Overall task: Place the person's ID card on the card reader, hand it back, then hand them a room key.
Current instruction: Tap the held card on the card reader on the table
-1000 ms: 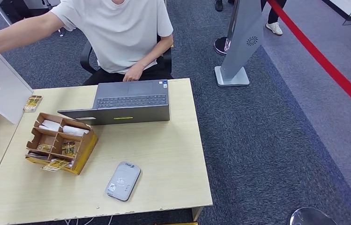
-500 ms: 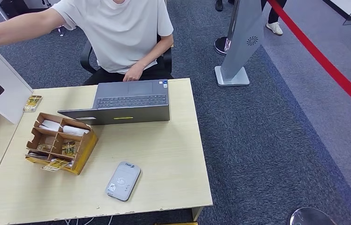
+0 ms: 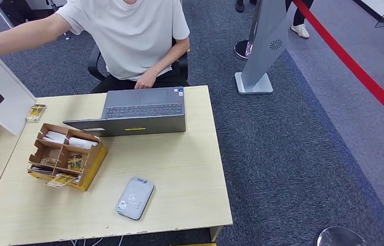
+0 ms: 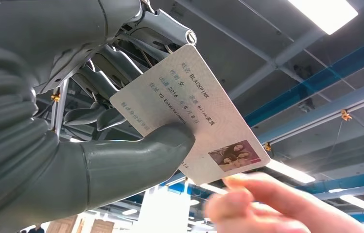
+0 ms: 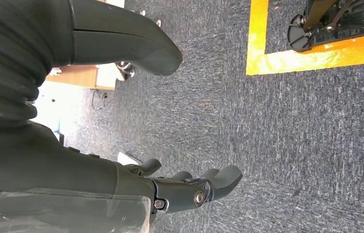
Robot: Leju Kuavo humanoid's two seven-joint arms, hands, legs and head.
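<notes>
Your left hand point(image 4: 73, 145) pinches the ID card point(image 4: 189, 114); keep hold of it and carry it to the card reader.

Light wood desk point(image 3: 189, 169) is standing on dark grey-blue carpet point(image 3: 292, 154). Open grey laptop point(image 3: 138, 110) is sitting at the desk's far edge, with a black office chair point(image 3: 96, 61) behind it. A grey floor stand point(image 3: 261, 46) is standing on the carpet beyond the desk's far right corner. A red barrier belt is running diagonally above the floor. Yellow floor tape point(image 5: 286, 53) is showing on the carpet. Overhead, strip lights point(image 4: 335, 12) are glowing among blue ceiling beams point(image 4: 325, 77).
</notes>
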